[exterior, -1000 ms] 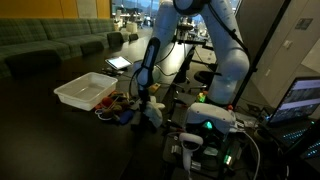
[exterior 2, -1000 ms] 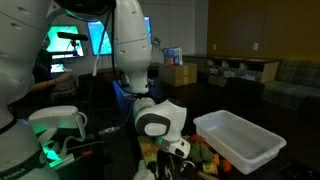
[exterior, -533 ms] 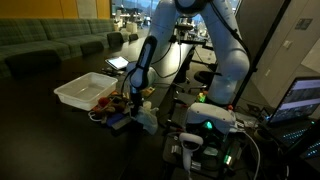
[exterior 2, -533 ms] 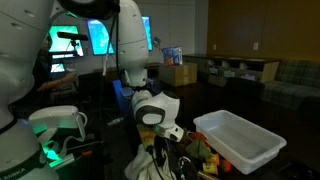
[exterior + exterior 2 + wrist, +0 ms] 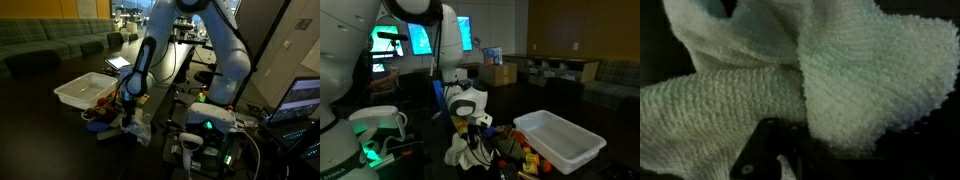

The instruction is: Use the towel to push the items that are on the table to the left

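One small off-white soft cloth towel (image 5: 141, 129) is bunched in your gripper (image 5: 128, 114), fingers clamped tight on it. It hangs down to the long glossy black tabletop (image 5: 40, 135), just beside the cluster of small red, orange and blue items (image 5: 98, 123), near the shallow white plastic tray (image 5: 84, 92).

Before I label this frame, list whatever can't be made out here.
- In an exterior view, the items are too small and dim to count or name.
- Wrist view: the towel fills the blurred frame, hiding them.
- In both exterior views, the towel covers the tips of the gripper; whether cloth touches the table is unclear.
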Tool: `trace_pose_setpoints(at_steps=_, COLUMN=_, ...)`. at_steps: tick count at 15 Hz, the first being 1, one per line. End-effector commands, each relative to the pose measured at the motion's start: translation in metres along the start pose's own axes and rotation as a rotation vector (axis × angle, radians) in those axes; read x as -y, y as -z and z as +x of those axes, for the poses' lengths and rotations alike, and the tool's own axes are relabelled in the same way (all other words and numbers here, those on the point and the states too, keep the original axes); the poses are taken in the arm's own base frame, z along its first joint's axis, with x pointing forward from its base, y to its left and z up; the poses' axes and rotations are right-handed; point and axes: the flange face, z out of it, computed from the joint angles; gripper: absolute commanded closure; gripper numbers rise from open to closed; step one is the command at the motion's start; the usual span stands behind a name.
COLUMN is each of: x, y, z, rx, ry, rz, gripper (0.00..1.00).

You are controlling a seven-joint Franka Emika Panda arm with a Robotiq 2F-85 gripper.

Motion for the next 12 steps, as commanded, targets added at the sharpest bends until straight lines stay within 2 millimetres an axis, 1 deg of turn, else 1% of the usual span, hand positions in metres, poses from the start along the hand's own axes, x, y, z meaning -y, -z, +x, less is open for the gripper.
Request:
trace_pose_setpoints(at_steps=1, x=0.036, y=0.001, z=0.006, rx=-0.053, ry=0.007, rz=0.037, gripper=0.99)
trace_pose_setpoints(at_steps=4, x=0.056, y=0.007, z=0.008, rx=-0.077, ry=0.021, rz=0.063, gripper=0.99)
trace_pose_setpoints(at_steps=7, x=0.066, y=0.02, z=0.007, rx=-0.086, ry=0.038, rz=0.088, gripper=1.0)
trace_pose_setpoints(at_steps=9, x=0.065, y=0.03, z=0.003, rx=-0.079, ry=0.059, rz=0.086, gripper=1.0)
trace_pose_setpoints(at_steps=11, x=0.055, y=0.043, z=-0.004, rx=-0.077, ry=0.084, rz=0.075, gripper=1.0)
trace_pose_setpoints(at_steps=12, x=0.045, y=0.053, z=-0.01, rx=-0.072, ry=0.1, rz=0.071, gripper=1.0)
